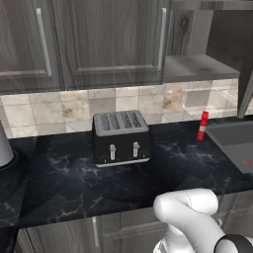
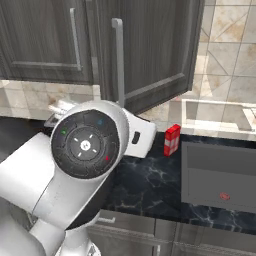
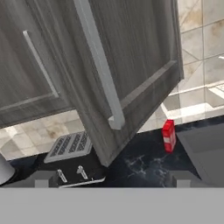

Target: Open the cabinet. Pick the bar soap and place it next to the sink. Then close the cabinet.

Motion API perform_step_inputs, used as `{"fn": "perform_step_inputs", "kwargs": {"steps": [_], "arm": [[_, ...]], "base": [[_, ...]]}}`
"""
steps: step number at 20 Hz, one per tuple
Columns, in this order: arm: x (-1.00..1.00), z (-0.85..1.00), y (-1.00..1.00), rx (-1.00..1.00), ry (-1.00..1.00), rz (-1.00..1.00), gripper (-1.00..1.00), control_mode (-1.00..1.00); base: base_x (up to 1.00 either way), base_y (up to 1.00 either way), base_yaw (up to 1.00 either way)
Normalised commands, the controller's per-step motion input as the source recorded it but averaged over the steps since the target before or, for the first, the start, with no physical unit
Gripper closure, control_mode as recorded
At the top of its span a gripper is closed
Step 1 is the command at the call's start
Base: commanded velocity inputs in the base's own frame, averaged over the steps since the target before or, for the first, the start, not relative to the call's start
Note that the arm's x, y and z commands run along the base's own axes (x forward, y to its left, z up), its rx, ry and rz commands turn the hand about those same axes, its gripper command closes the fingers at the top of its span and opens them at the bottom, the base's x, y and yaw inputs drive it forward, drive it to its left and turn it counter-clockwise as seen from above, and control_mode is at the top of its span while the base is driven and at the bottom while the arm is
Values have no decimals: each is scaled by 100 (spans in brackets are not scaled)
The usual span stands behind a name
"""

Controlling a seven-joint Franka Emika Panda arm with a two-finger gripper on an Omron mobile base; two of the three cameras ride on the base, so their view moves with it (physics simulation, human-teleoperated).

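Currently, read the scene as follows.

Claw (image 3: 113, 178): released. In the hand view its two grey fingertips (image 3: 46, 179) stand wide apart with nothing between them, and they touch nothing.

Claw aim: it faces the open cabinet door (image 3: 131, 57), below and clear of the door's long silver handle (image 3: 98, 65).

Cabinet (image 1: 197, 29): open on one side. In the right base view you see the door (image 2: 150, 50) swung out over the counter, with its handle (image 2: 118, 60) along the free edge. In the left base view the same door is edge-on at the right border of the picture.

Shelf (image 1: 197, 66): pale grey and exposed behind the open door.

Neighbouring doors (image 1: 108, 39): shut, flush with the cabinet front, to the left of the open bay.

Sink (image 2: 220, 160): dark grey basin set into the right end of the counter, with its thin rim level with the top.

Reddish patch (image 2: 225, 196): lies on the sink floor toward the front rim. It is too small for you to tell what it is.

Bar soap: red and white, upright, near the counter's back edge, just beside the sink's back left corner.

Toaster (image 1: 121, 137): black with a silver top, slots up, standing mid-counter nearer the back edge, well apart from the sink.

Counter (image 1: 64, 183): black marbled top. Its front edge runs above the grey base cabinets (image 2: 150, 235).

Arm (image 2: 85, 145): its large white joint rises in front of the counter's front edge.
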Motion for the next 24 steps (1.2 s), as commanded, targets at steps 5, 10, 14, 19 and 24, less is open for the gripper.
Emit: {"fn": "perform_step_inputs", "kwargs": {"steps": [5,10,14,19,24], "arm": [[-81,0,56,0,-16,7,-100,-100],[-23,0,66,0,-4,1,-100,-100],[0,0,74,0,0,0,-100,-100],[0,0,87,-2,0,0,-100,-100],[0,10,31,-3,1,0,-100,-100]], "base": [[0,0,0],[0,0,0],[0,0,0],[0,0,0],[0,0,0]]}}
